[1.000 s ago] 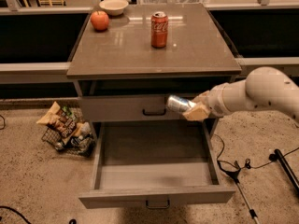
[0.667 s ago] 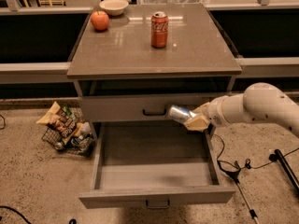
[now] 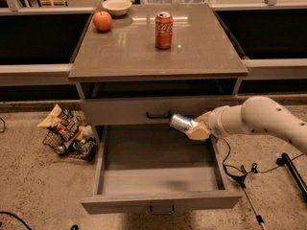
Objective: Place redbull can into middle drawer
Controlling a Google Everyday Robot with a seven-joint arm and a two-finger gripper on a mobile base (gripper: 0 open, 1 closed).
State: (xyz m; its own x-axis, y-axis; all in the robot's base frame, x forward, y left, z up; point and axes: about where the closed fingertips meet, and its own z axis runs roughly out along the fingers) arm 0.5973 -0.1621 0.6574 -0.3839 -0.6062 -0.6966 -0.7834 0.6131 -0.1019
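Now my gripper claw (image 3: 193, 127) is squeezing the redbull can (image 3: 181, 122) and sitting lower than a moment ago, so the can is hanging over the open middle drawer (image 3: 158, 178) below the claw, nearly ready to go in. The can is lying on its side, its long way almost flat, pointing out from the claw's tip toward the black handle (image 3: 158, 114) close by.

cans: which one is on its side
The slim silver metal can, held sideways in the gripper above the open grey drawer; the red can stands upright.
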